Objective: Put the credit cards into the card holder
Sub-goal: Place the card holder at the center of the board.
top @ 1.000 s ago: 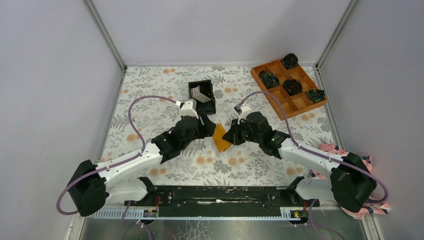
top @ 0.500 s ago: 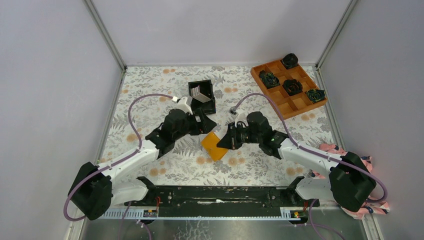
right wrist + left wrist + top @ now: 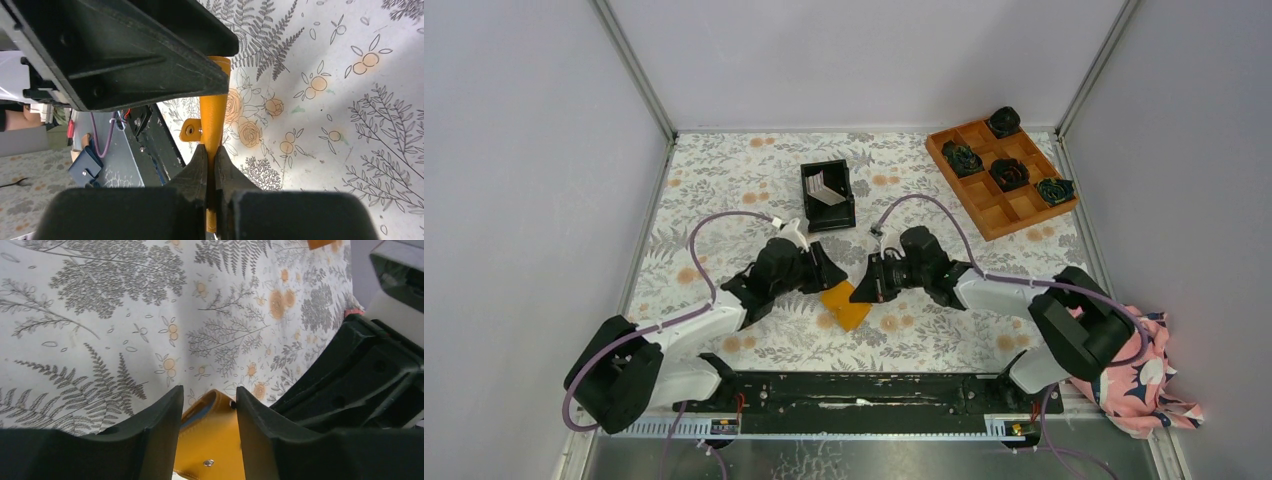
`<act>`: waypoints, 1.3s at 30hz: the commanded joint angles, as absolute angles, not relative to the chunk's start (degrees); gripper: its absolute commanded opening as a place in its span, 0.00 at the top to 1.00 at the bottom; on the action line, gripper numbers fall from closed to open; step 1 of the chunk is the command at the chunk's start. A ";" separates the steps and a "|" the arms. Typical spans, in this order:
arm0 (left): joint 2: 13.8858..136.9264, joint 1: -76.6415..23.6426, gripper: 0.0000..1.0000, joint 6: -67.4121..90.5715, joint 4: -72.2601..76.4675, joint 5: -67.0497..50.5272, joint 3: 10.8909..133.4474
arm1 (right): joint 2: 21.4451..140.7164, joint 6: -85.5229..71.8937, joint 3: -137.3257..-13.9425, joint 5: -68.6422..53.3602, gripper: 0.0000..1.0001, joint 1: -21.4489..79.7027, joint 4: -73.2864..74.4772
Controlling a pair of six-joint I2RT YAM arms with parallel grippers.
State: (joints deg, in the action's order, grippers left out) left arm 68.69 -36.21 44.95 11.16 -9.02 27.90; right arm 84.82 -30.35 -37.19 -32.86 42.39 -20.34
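The orange-tan card holder (image 3: pixel 846 308) hangs low over the floral table, between my two grippers. My right gripper (image 3: pixel 861 290) is shut on it; in the right wrist view (image 3: pixel 211 147) the card holder (image 3: pixel 212 115) stands edge-on in the pinched jaws, its snap tab sticking out to the left. My left gripper (image 3: pixel 826 280) is at the holder's left edge. In the left wrist view (image 3: pixel 208 389) its jaws stand apart, with the card holder's (image 3: pixel 212 435) orange face, snap and blue lining showing between them. The credit cards (image 3: pixel 826 187) stand in the black bin (image 3: pixel 834 222).
An orange compartment tray (image 3: pixel 1002 175) with dark rosettes sits at the back right. A pink floral cloth (image 3: pixel 1139 385) lies by the right arm's base. The left arm's black body (image 3: pixel 125 55) fills the upper left of the right wrist view.
Both grippers and the card holder have moved toward the near edge and lower. The left gripper pulled back from the holder, then closed in on its left edge again.
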 commanded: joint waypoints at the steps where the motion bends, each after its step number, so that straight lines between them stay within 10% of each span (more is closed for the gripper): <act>1: 66.98 -35.75 0.51 46.84 16.46 -2.88 25.45 | 89.50 -32.20 -38.44 -36.21 1.00 40.95 -28.67; 7: 69.75 -35.77 0.52 46.05 17.30 -2.31 25.95 | 96.78 -31.89 -41.53 -37.35 0.97 39.58 -28.00; 17: 70.86 -35.79 0.55 46.97 18.46 -0.83 25.06 | 93.37 -22.79 -47.73 -25.32 0.36 39.46 -14.31; 24: 67.70 -35.76 0.55 46.85 16.83 2.02 24.34 | 85.18 -20.07 -47.80 -12.86 0.33 39.83 -7.68; 28: 67.12 -35.73 0.62 47.08 17.02 3.16 22.79 | 81.04 -20.06 -45.39 -4.29 0.39 42.27 -3.64; 35: 69.15 -35.77 0.83 47.55 17.09 4.65 21.53 | 80.64 -23.74 -40.68 3.71 0.99 48.06 -1.71; 39: 70.93 -35.72 0.89 47.48 17.18 5.56 21.47 | 80.60 -25.94 -38.71 6.60 1.00 50.44 -1.46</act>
